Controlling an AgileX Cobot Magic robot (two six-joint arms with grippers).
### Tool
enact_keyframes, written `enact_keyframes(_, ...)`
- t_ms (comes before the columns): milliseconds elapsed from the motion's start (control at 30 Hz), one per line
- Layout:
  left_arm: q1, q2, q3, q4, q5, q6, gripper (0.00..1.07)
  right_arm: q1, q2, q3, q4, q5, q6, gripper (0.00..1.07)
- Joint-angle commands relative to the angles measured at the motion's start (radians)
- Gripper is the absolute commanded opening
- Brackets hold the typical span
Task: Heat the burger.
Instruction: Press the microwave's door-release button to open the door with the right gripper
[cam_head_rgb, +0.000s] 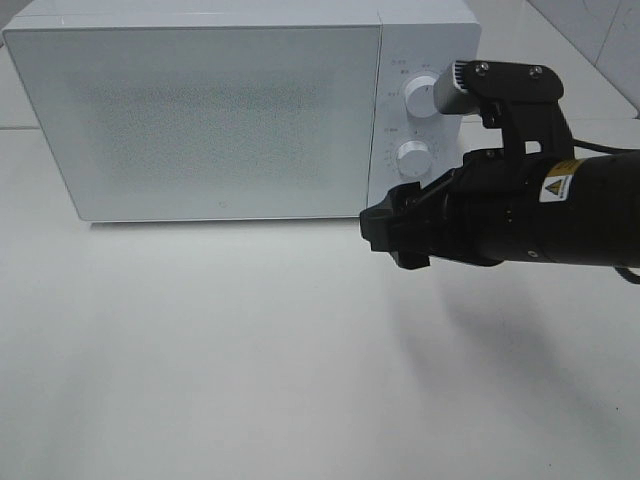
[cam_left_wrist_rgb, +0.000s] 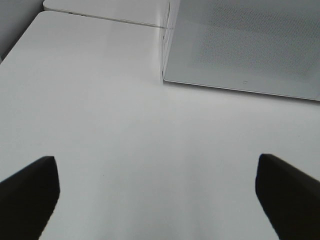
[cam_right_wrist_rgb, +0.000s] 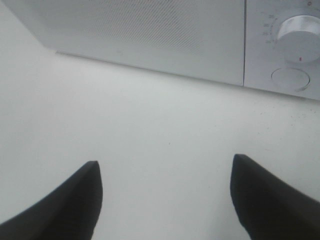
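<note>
The burger is out of view in every frame. A white microwave (cam_head_rgb: 220, 120) stands at the back of the table with its door shut. My right gripper (cam_head_rgb: 397, 235) hovers above the table just in front of the microwave's control panel, below the lower knob (cam_head_rgb: 412, 157). In the right wrist view the right gripper (cam_right_wrist_rgb: 165, 200) is open and empty, with the microwave door (cam_right_wrist_rgb: 150, 30) ahead. My left gripper (cam_left_wrist_rgb: 157, 200) shows only in the left wrist view, open and empty over bare table, facing the microwave's left front corner (cam_left_wrist_rgb: 165, 75).
The white table (cam_head_rgb: 200, 350) spreads in front of the microwave. The control panel has an upper knob (cam_head_rgb: 415, 95), and the right wrist view shows a knob (cam_right_wrist_rgb: 300, 27) with a round button (cam_right_wrist_rgb: 290, 78) beneath it. The table's left edge (cam_left_wrist_rgb: 20, 45) shows in the left wrist view.
</note>
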Motion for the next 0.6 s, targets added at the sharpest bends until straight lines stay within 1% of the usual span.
enact_keyframes(33,0.005,-0.018,0.003,-0.003,-0.001,0.003,1.0,-0.005,-0.112,-0.046,-0.137,0.27,-0.016,0.68)
enact_keyframes(67,0.005,-0.018,0.003,-0.003,-0.001,0.003,1.0,-0.005,-0.112,-0.046,-0.137,0.27,-0.016,0.68)
enact_keyframes(100,0.005,-0.018,0.003,-0.003,-0.001,0.003,1.0,-0.005,-0.139,-0.053,-0.167,0.33,-0.016,0.68)
enact_keyframes(133,0.005,-0.018,0.003,-0.003,-0.001,0.003,1.0,-0.005,-0.191,-0.058,-0.196,0.43,-0.016,0.68)
enact_keyframes(167,0.005,-0.018,0.003,-0.003,-0.001,0.003,1.0,-0.005,-0.191,-0.058,-0.196,0.43,-0.016,0.68)
enact_keyframes(200,0.005,-0.018,0.003,-0.003,-0.001,0.003,1.0,-0.005,-0.235,-0.058,-0.208,0.503,-0.016,0.68)
enact_keyframes(233,0.005,-0.018,0.003,-0.003,-0.001,0.003,1.0,-0.005,-0.235,-0.058,-0.208,0.503,-0.016,0.68)
enact_keyframes(300,0.005,-0.018,0.003,-0.003,-0.001,0.003,1.0,-0.005,-0.306,-0.058,-0.215,0.602,-0.015,0.68)
enact_keyframes(333,0.005,-0.018,0.003,-0.003,-0.001,0.003,1.0,-0.005,-0.306,-0.058,-0.215,0.602,-0.015,0.68)
enact_keyframes(400,0.005,-0.018,0.003,-0.003,-0.001,0.003,1.0,-0.005,-0.383,-0.058,-0.215,0.7,-0.015,0.68)
enact_keyframes(467,0.005,-0.018,0.003,-0.003,-0.001,0.003,1.0,-0.005,-0.402,-0.058,-0.215,0.72,-0.015,0.68)
enact_keyframes(500,0.005,-0.018,0.003,-0.003,-0.001,0.003,1.0,-0.005,-0.446,-0.058,-0.216,0.755,-0.015,0.68)
enact_keyframes(533,0.005,-0.018,0.003,-0.003,-0.001,0.003,1.0,-0.005,-0.446,-0.058,-0.216,0.755,-0.015,0.68)
enact_keyframes(600,0.005,-0.018,0.003,-0.003,-0.001,0.003,1.0,-0.005,-0.508,-0.058,-0.218,0.789,-0.015,0.68)
